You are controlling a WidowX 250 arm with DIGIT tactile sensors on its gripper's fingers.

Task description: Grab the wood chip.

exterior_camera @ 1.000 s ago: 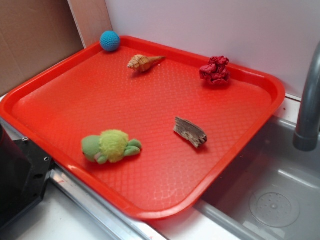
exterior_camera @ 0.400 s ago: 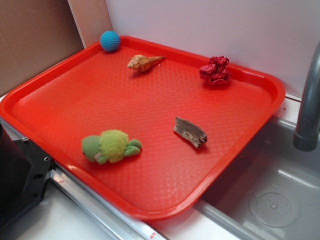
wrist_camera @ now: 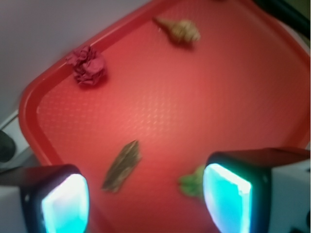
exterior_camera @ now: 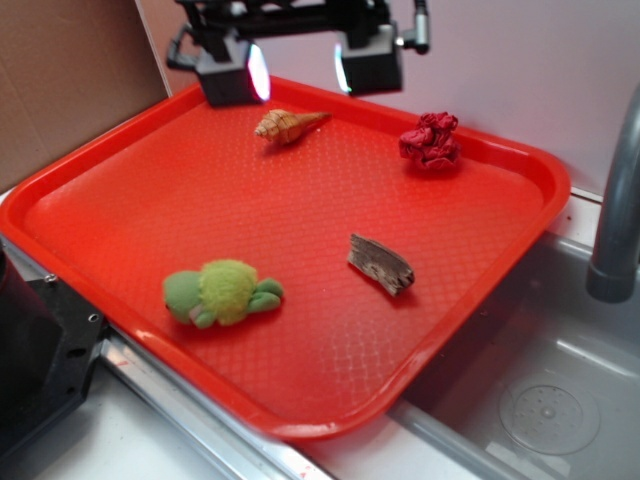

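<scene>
Red tray [exterior_camera: 520, 165] background, gripper [exterior_camera: 300, 72] high over far edge, jaws apart, wood chip [exterior_camera: 380, 264] untouched

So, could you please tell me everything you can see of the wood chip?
The wood chip is a small flat sliver of grey-brown weathered wood with streaky grain and ragged ends. It lies flat on the red tray, right of the middle, towards the sink-side rim, its long axis slanting. Only the tray touches it. The gripper is open, high above the tray's far edge, well away from it.
</scene>
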